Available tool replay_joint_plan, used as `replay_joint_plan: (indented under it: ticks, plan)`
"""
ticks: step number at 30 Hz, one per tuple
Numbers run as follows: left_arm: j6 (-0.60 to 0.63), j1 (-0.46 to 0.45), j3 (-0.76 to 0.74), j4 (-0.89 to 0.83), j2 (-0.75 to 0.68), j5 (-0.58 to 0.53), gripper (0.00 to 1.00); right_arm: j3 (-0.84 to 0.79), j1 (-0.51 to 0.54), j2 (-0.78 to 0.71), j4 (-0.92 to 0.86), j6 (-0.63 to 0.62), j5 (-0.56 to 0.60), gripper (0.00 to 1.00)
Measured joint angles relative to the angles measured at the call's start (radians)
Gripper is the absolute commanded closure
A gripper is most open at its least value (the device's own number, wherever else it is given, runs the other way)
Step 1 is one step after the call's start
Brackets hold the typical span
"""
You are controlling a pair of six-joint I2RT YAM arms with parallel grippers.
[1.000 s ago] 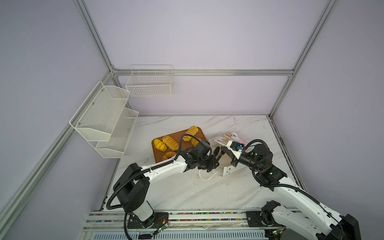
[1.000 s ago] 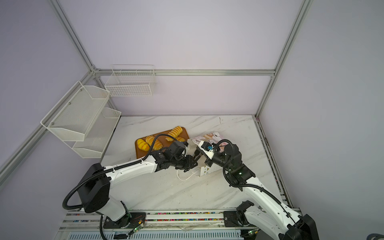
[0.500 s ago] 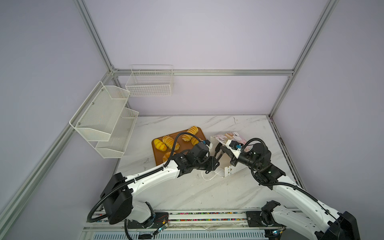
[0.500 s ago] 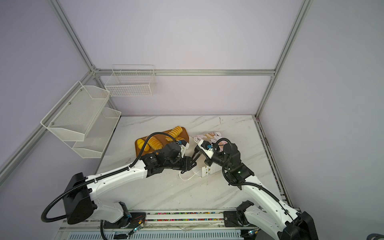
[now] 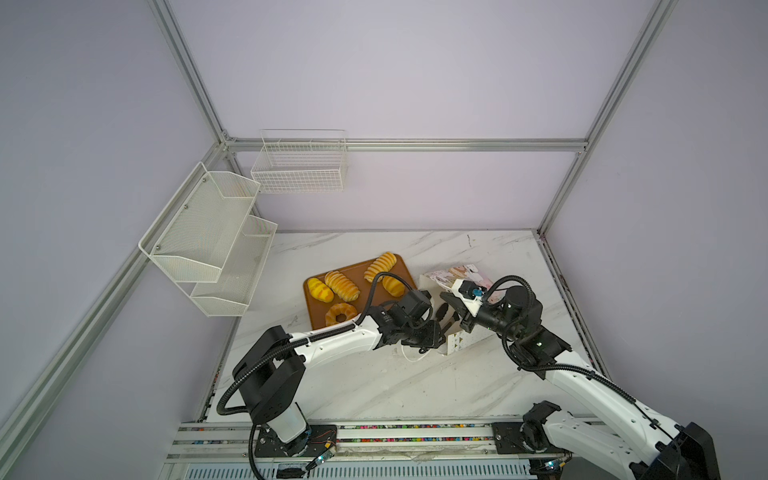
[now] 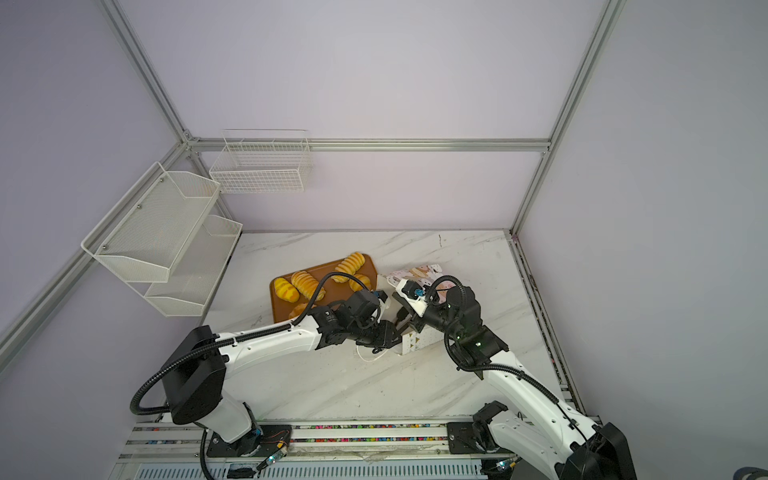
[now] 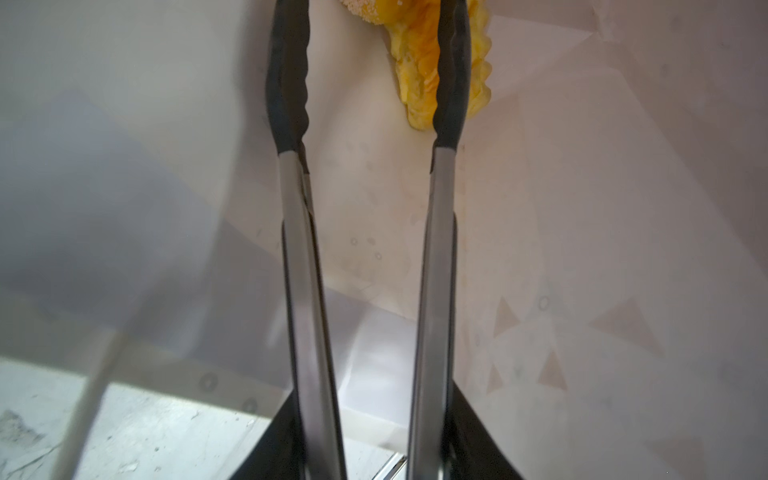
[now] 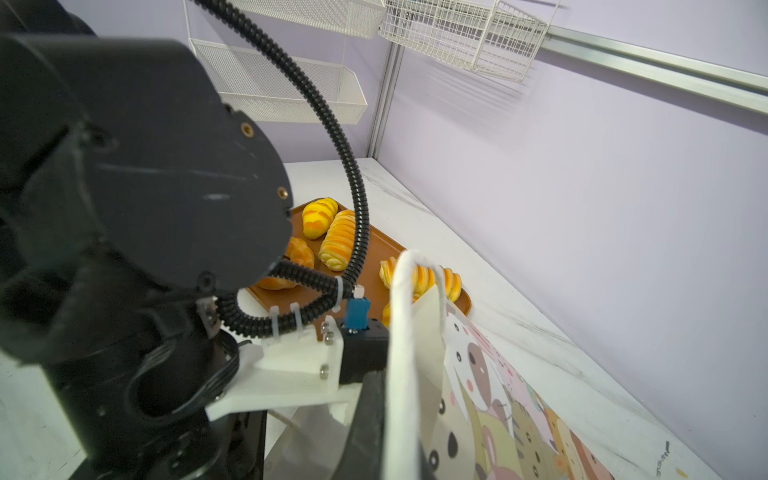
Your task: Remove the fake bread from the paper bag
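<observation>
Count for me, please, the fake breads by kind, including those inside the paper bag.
Ring doughnut: 1
Striped yellow loaves and buns: 5 (four on the brown tray, one in the paper bag)
Pale speckled piece, in the bag: 1
Total: 7

White marbled tabletop (image 5: 374, 386), brown tray (image 5: 318, 309) holding fake bread (image 5: 341, 286), paper bag (image 5: 453, 274) on its side just beside it

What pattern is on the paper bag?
Pastel cartoon animal faces on the paper bag, clearest in right wrist view.
</observation>
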Motion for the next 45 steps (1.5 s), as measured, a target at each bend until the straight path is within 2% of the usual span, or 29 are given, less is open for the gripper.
replay_joint_plan:
  ticks: [12, 25, 29, 34, 37, 45]
  plan:
    - [-0.002, 0.023, 0.081, 0.030, 0.063, -0.004, 0.51, 0.023, 0.000, 0.021, 0.000, 0.001, -0.026, 1.00]
    - [0.000, 0.049, 0.179, 0.081, 0.203, 0.029, 0.52, 0.063, -0.006, 0.075, -0.018, 0.006, -0.046, 1.00]
    - [-0.003, 0.057, 0.197, 0.104, 0.227, 0.033, 0.59, 0.063, -0.008, 0.075, -0.024, 0.006, -0.045, 1.00]
    - [-0.010, 0.068, 0.197, 0.121, 0.229, 0.042, 0.82, 0.063, -0.008, 0.074, -0.024, 0.006, -0.043, 1.00]
    - [-0.009, 0.071, 0.197, 0.125, 0.221, 0.045, 0.91, 0.063, -0.008, 0.069, -0.023, 0.007, -0.030, 1.00]
    - [-0.019, 0.075, 0.168, 0.093, 0.121, 0.040, 1.00, 0.062, -0.008, 0.046, -0.014, 0.006, 0.039, 1.00]
